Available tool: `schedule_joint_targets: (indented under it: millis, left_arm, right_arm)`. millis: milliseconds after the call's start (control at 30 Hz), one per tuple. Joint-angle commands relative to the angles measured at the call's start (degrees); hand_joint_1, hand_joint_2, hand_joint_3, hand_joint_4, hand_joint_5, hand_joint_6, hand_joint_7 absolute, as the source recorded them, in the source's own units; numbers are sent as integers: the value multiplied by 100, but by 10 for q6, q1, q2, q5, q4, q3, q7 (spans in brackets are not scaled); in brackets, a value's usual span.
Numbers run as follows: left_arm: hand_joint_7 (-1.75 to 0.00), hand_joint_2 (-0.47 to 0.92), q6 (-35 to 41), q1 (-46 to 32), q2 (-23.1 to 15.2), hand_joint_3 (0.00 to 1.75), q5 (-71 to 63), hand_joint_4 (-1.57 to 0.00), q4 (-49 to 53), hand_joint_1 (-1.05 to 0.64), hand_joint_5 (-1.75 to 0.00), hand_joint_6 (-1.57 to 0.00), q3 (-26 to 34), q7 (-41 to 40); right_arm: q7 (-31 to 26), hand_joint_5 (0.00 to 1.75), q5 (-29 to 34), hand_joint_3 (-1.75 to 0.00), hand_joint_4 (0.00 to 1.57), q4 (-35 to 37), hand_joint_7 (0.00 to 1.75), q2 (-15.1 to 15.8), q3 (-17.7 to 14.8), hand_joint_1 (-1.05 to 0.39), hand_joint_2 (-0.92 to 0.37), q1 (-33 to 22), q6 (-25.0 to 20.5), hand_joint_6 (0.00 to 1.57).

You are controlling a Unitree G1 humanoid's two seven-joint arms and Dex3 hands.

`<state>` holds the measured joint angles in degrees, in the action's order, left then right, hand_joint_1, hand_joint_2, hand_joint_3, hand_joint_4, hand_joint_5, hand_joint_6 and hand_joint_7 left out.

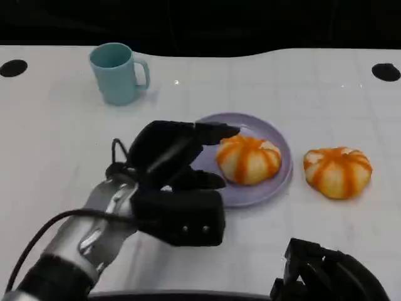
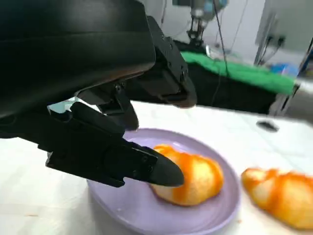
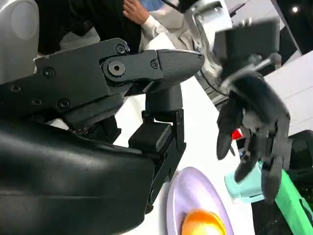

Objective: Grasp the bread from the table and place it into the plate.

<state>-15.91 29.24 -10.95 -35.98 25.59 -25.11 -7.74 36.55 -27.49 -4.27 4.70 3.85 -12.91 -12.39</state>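
Observation:
One orange-striped bread bun (image 1: 249, 158) lies in the purple plate (image 1: 283, 177) at mid-table; in the left wrist view the same bun (image 2: 191, 178) sits on the plate (image 2: 132, 210). A second bun (image 1: 338, 171) rests on the table just right of the plate. My left hand (image 1: 175, 182) hovers over the plate's left rim, fingers (image 2: 146, 166) spread beside the plated bun and holding nothing. My right hand (image 1: 326, 276) stays low at the near right edge, its fingers (image 3: 166, 63) closed and empty.
A teal mug (image 1: 118, 72) stands at the back left, handle to the right. Black round marks (image 1: 385, 71) sit at the table's far corners. The right wrist view shows my left hand (image 3: 254, 122) above the plate (image 3: 188, 205) and a person's hand (image 3: 137, 10) beyond.

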Motion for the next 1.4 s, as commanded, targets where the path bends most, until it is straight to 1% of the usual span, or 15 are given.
schedule_joint_targets:
  millis: [33, 100, 133, 167, 200, 300, 433, 500, 700, 733, 900, 1033, 1167, 1300, 1400]
  left_arm:
    - [-72, 92, -33, -56, -2, 8, 65, -63, -40, -51, -128, -61, 44, 0]
    - [-110, 92, -44, -78, -1, 9, 94, -61, -60, -49, -140, -47, 56, 14]
    - [-131, 92, -48, -92, -1, 8, 112, -59, -73, -48, -150, -41, 62, 23]
    - [-146, 92, -52, -102, 0, 8, 127, -57, -83, -47, -160, -36, 68, 31]
    - [-158, 92, -58, -115, 1, 7, 146, -57, -93, -46, -167, -34, 73, 41]
    - [-169, 92, -67, -154, 7, 6, 212, -57, -129, -39, -174, -33, 89, 81]
    - [-173, 92, -64, -207, 15, 6, 302, -59, -177, -31, -175, -35, 105, 140]
    - [-174, 92, -48, -239, 23, 6, 355, -60, -202, -29, -175, -35, 114, 167]
    - [-169, 92, -3, -319, 40, 8, 468, -56, -266, -31, -175, -37, 129, 232]
    - [-169, 91, 1, -331, 43, 7, 484, -57, -273, -34, -175, -38, 131, 241]
    - [-167, 88, 21, -379, 57, 6, 531, -61, -293, -40, -175, -42, 139, 270]
    - [-168, 88, 37, -398, 56, 6, 557, -58, -296, -33, -175, -42, 145, 301]
    - [-170, 87, 61, -408, 65, 6, 583, -59, -291, -28, -175, -43, 152, 318]
    - [-172, 87, 88, -408, 61, 7, 598, -60, -285, -25, -175, -44, 161, 339]
    - [-173, 86, 105, -410, 59, 8, 608, -59, -282, -27, -175, -42, 171, 356]
  right_arm:
    - [-3, 159, -7, -25, 87, -11, 138, 4, -7, -71, -92, -3, -5, 78]
    - [-3, 159, -9, -25, 87, -10, 138, 4, -8, -71, -92, -2, -7, 77]
    - [-1, 159, -11, -25, 87, -9, 139, 4, -8, -71, -92, -1, -8, 77]
    - [0, 159, -11, -25, 87, -8, 139, 5, -8, -70, -92, -1, -8, 77]
    - [2, 159, -11, -25, 86, -7, 139, 5, -8, -70, -92, 0, -6, 76]
    - [4, 160, -10, -24, 86, -5, 139, 4, -7, -70, -92, 1, -5, 76]
    - [-2, 159, -8, -23, 86, -11, 138, 5, -6, -71, -92, -1, -10, 76]
    - [-4, 159, -9, -22, 86, -15, 137, 5, -5, -71, -92, -3, -14, 76]
    - [4, 159, -12, -23, 86, -12, 136, 5, -6, -70, -92, -3, -12, 76]
    - [5, 159, -12, -23, 86, -11, 136, 5, -6, -70, -92, -2, -12, 76]
    - [4, 158, -10, -23, 87, -15, 137, 7, -6, -70, -92, -4, -12, 77]
    - [3, 158, -11, -23, 87, -15, 137, 7, -6, -70, -92, -4, -14, 77]
    - [3, 158, -9, -22, 87, -10, 137, 6, -6, -70, -92, 0, -13, 77]
    - [0, 158, -2, -23, 88, -5, 137, 4, -3, -71, -92, 5, -7, 77]
    - [0, 159, -2, -23, 88, -2, 137, 1, -3, -71, -92, 7, -6, 77]
